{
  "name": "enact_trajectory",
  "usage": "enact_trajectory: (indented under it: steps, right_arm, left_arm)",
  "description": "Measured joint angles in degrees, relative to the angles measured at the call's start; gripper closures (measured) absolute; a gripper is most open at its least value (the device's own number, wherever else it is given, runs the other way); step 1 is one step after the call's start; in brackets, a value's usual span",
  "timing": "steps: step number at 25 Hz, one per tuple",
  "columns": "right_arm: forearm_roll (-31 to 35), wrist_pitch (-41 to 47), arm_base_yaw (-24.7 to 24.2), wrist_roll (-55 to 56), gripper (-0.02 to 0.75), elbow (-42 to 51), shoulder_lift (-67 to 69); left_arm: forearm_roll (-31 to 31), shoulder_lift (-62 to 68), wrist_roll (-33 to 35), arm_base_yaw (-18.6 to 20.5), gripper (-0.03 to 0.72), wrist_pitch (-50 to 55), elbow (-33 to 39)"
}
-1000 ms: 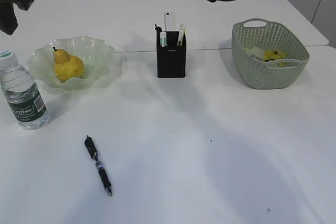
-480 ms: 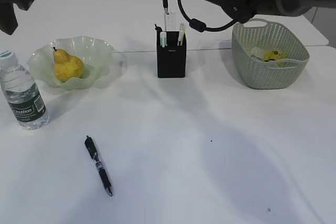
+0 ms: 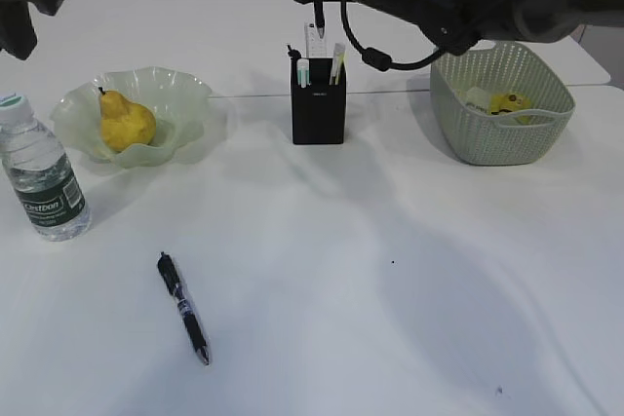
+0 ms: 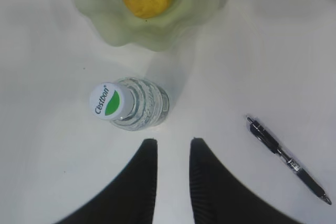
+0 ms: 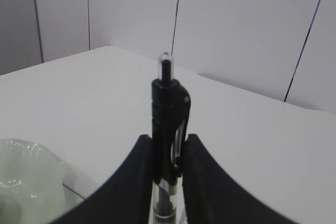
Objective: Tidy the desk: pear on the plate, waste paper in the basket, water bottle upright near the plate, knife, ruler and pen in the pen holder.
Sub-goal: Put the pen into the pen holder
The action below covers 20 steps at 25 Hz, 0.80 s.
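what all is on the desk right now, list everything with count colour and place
pear: 1, yellow, on the plate
plate: 1, pale green, back left
water bottle: 1, clear, white cap, upright, left edge
pen holder: 1, black, back centre, items inside
basket: 1, sage green, back right, yellow paper inside
pen: 1, black, lying front left
second pen: 1, black, held above the holder
left claw: empty, above the bottle
right claw: shut on the second pen

I see a white desk [image 3: 390, 289], yellow pear [image 3: 125, 122] on pale green plate [image 3: 185, 94], matte black pen holder [image 3: 317, 114], sage-green woven-look basket [image 3: 487, 133]. Bottle [image 3: 41, 182]: clear, white cap w/ green leaf mark, dk green label. Black pen [image 3: 183, 309] w/ clear midsection.
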Motion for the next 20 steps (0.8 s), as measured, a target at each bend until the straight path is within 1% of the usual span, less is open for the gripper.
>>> enact_trajectory:
  steps: [13, 20]
  right_arm:
    - [-0.04, -0.13, -0.02, 0.0, 0.586, -1.54, 4.14]
    - [-0.16, 0.96, -0.25, 0.0, 0.586, -1.62, 4.24]
  left_arm:
    - [0.0, 0.0, 0.0, 0.0, 0.546, -0.71, 0.0]
    - [0.0, 0.0, 0.0, 0.0, 0.546, -0.75, 0.0]
